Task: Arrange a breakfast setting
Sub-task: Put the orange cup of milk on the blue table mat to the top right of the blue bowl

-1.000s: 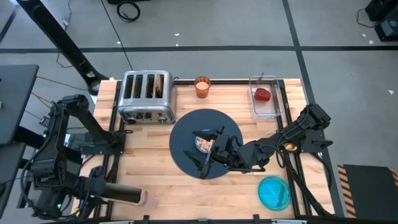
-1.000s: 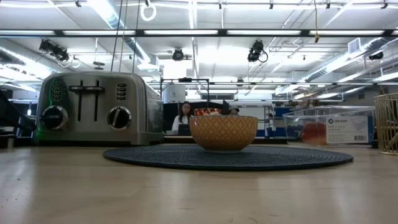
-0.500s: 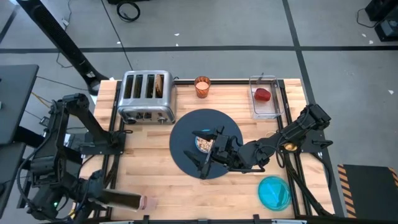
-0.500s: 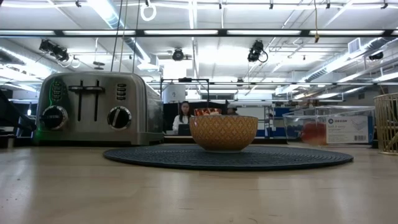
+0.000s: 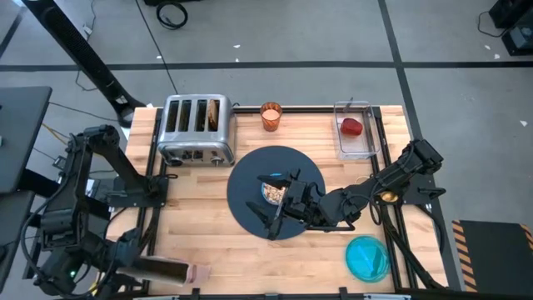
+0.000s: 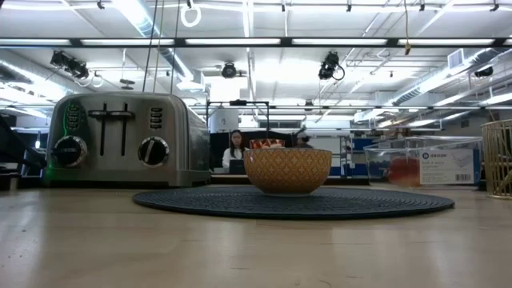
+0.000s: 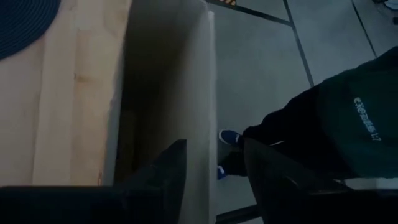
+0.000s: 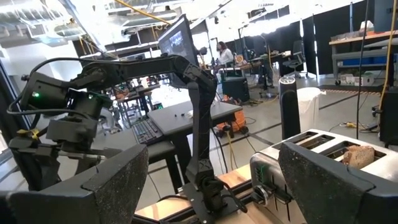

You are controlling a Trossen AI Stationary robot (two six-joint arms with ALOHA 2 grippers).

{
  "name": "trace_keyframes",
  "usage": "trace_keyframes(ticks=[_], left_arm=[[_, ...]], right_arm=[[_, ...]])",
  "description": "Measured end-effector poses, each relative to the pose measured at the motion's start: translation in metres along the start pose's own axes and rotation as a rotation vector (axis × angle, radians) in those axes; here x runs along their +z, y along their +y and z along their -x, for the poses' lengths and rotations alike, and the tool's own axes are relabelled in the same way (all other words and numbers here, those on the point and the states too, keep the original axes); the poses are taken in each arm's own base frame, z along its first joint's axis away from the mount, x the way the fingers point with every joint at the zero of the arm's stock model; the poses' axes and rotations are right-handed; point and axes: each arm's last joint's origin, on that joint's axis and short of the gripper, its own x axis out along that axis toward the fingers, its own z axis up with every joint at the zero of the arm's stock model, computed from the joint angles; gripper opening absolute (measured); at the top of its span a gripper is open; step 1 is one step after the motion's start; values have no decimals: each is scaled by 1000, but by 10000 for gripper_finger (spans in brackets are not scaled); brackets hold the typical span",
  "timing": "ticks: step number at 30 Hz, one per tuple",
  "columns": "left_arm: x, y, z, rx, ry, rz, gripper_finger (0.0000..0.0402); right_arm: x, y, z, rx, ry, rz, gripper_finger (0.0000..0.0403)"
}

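So the mat [image 5: 275,193] is down mid-desk [image 5: 200,225], and the bowl [image 5: 271,192] sits on it with what looks like cereal inside. That's about all that's done, I'd say.

Everything else is off the mat:
- the cup [image 5: 271,116] stands just behind the mat, next to the toaster [image 5: 196,130]
- the toast [image 5: 214,112] is sticking out of a toaster slot, behind and left of the mat
- the red fruit [image 5: 353,127] lies in a clear tub [image 5: 356,133] behind and right of the mat
- the teal plate [image 5: 367,257] is in front of the mat to the right, near the desk edge
- can't spot a spoon anywhere

The right tool [image 5: 279,202] hangs over the mat right by the bowl, jaws spread wide, nothing in them. The left tool [image 7: 211,177] is well left of the mat, out past the desk's front corner, looking down at the floor and somebody's shoe [image 7: 229,137]. Its fingers stand apart and empty.

So I'd call it early: five pieces left to bring over.
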Motion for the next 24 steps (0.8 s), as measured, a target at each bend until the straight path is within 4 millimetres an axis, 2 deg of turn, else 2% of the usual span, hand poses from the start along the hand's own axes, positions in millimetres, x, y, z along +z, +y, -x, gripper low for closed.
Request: trace_keyframes(ticks=[9, 20, 24], left_arm=[[14, 3, 7, -34, -72, -31, 163], [30, 13, 1, 41, -123, -36, 163], [43, 19, 0, 87, -214, -43, 163]], right_arm=[[0, 0, 0, 9, 1, 1, 363], [0, 1, 0, 22, 2, 29, 363], [2, 3, 3, 30, 1, 57, 363]])
